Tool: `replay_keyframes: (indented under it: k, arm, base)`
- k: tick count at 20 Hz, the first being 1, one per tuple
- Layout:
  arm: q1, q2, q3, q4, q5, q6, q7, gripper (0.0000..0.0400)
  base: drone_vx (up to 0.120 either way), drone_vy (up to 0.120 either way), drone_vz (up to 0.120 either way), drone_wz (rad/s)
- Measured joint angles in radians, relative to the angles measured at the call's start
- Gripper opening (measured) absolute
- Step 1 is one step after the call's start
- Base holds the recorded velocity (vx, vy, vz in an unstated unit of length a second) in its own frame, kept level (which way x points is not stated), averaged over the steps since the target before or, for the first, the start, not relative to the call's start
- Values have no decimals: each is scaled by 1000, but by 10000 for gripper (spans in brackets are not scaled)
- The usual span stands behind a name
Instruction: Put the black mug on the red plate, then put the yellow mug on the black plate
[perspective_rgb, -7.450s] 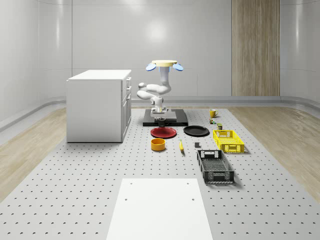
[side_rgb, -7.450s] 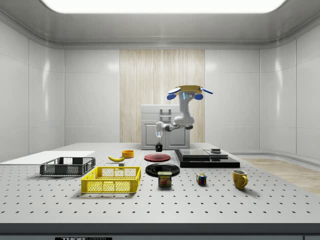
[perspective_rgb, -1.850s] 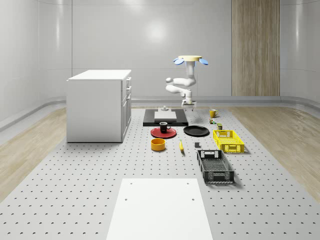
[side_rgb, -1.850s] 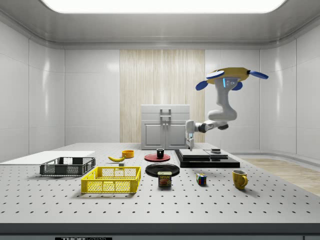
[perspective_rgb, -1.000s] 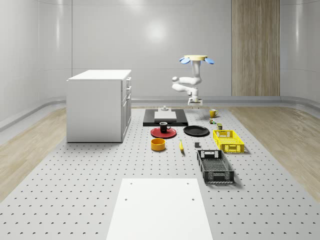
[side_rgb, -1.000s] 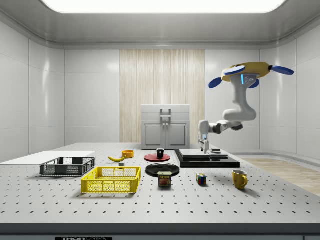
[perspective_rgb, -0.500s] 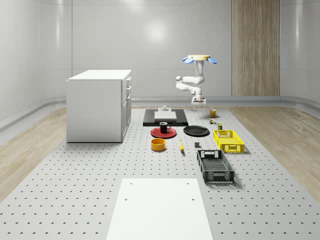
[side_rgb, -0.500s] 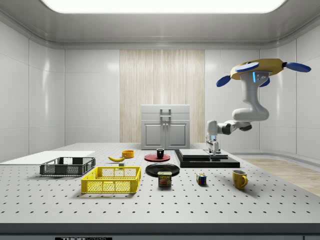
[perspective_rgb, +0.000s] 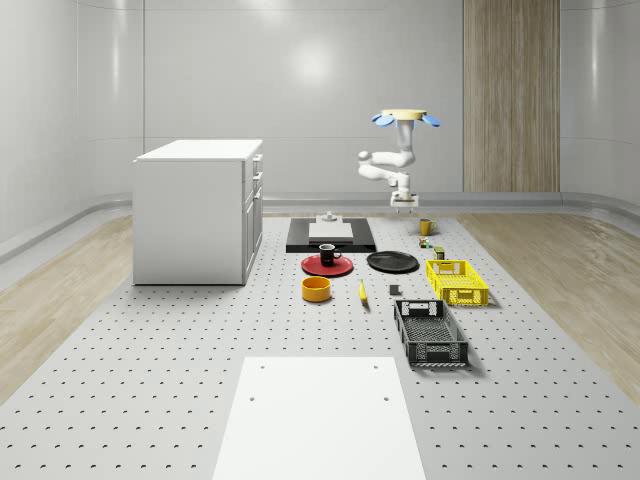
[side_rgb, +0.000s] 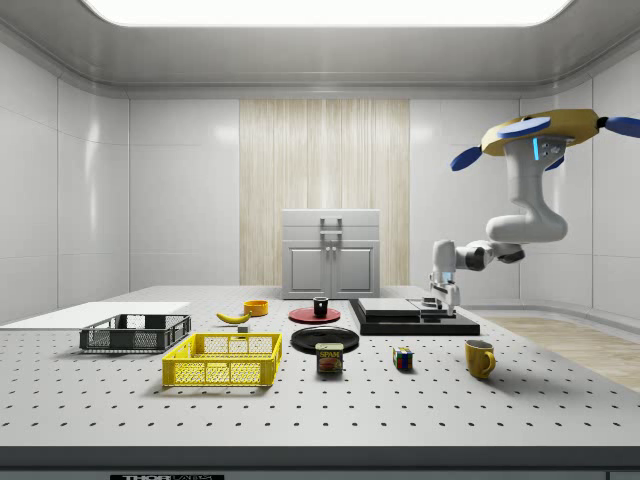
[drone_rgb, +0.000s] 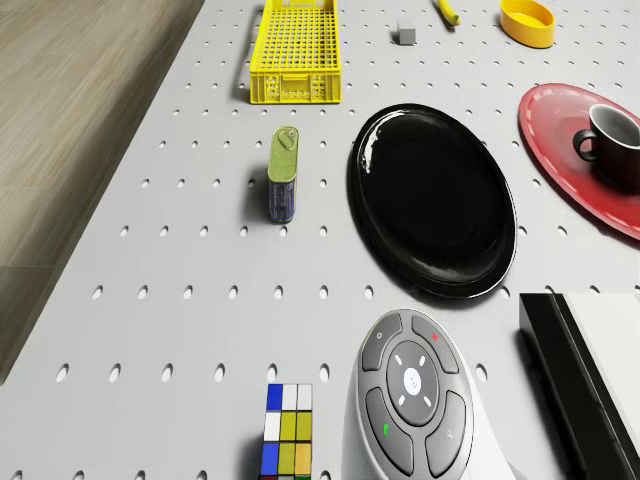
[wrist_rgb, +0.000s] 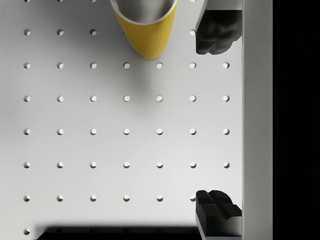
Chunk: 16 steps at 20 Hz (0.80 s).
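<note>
Standing upright on the surface (perspective_rgb: 200, 380) near its far corner, the yellow mug (side_rgb: 479, 358) lies lower than the end effector (side_rgb: 443, 296) and off toward the side view's right. The drone (side_rgb: 545, 135) hovers above. Fingers (wrist_rgb: 214, 32) spread apart, empty. The black mug (perspective_rgb: 328, 254) already sits on the red plate (perspective_rgb: 312, 267).

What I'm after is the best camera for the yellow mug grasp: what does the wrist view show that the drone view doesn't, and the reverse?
Wrist view: the yellow mug standing on the table, just ahead of the open claw. Drone view: the glossy black plate, the black mug sitting on the red plate, a tin can, a coloured puzzle cube and a yellow mesh crate. Both: the white perforated table, above which the drone hovers.
</note>
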Motion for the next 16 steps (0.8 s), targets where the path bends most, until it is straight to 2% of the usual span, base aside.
replay_keyframes:
  k: [9, 12, 16]
  arm:
    - [0, 1, 0, 0, 0, -1, 0, 400]
    - [0, 1, 0, 0, 0, -1, 0, 400]
    - [1, 1, 0, 0, 0, -1, 0, 400]
  base:
    - [-120, 120, 0, 0]
    - [0, 120, 0, 0]
    - [0, 120, -120, 0]
